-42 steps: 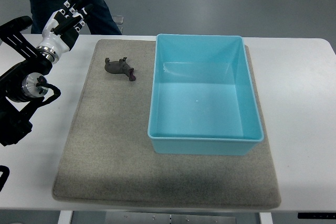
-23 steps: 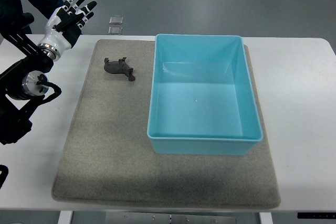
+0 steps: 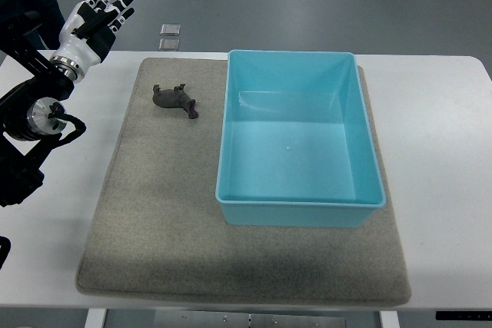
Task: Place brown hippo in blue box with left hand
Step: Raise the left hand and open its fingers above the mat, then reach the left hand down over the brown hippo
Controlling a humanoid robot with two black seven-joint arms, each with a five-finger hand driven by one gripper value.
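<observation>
Brown hippo [image 3: 175, 100] (no print legible) on mat [image 3: 154, 213]; left hand [image 3: 94, 19] spread.

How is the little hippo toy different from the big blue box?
The hippo is small and dark brown; the box is much bigger and light blue. The hippo lies tipped over with its legs sticking out; the box stands level, open side up, with nothing inside. Both rest on the grey mat, untouched by the left robot hand.

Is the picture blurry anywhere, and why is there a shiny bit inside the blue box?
Top view: everything is sharp, even the left hand with fingers spread. The blue box shows pale glare on its floor from overhead light. The brown hippo casts only a soft shadow on the grey mat.
</observation>
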